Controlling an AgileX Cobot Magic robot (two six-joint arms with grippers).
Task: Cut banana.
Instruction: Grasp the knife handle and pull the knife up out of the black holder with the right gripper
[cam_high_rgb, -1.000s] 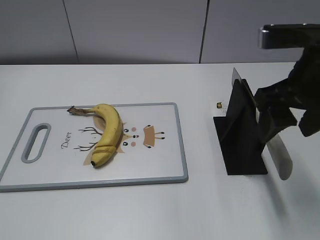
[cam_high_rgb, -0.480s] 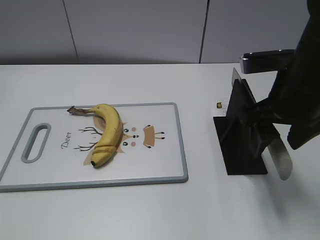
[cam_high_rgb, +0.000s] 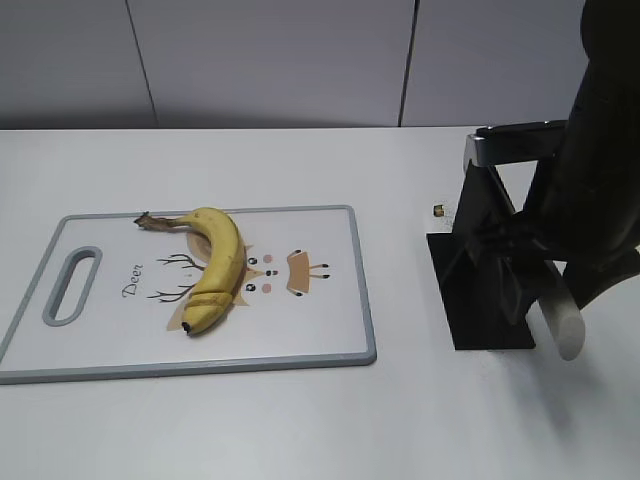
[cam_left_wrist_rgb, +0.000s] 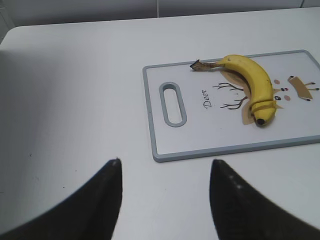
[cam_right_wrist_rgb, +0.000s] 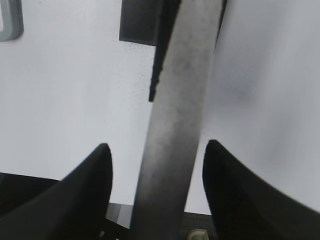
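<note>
Exterior view: the right arm is seen lower and further in over the black knife stand (cam_high_rgb: 485, 290) than a second ago, so the right pincer (cam_high_rgb: 545, 270) is now down at the pale knife handle (cam_high_rgb: 563, 320); the step in hand is judged to be taking the knife, cutting not yet begun. The banana (cam_high_rgb: 212, 268) is lying untouched on the cutting board (cam_high_rgb: 330, 335), left of centre, stem toward the board's far left, black tip toward the near edge. A small brass-coloured bit (cam_high_rgb: 438, 210) is seen on the worktop (cam_high_rgb: 300, 420) just beside the stand. Bare worktop is left between board and stand, enough room is judged for carrying the blade across; the stand's upright is close to the arm.

Left wrist view: the left pincer (cam_left_wrist_rgb: 162, 197) is spread wide, nothing held, hovering over bare worktop near the board's handle slot (cam_left_wrist_rgb: 172, 104); banana well apart, further along the board.

Right wrist view: the handle (cam_right_wrist_rgb: 175, 125) is running between the two fingers (cam_right_wrist_rgb: 90, 185), gaps visible on both sides, so the right pincer is released, not yet clenched on it
</note>
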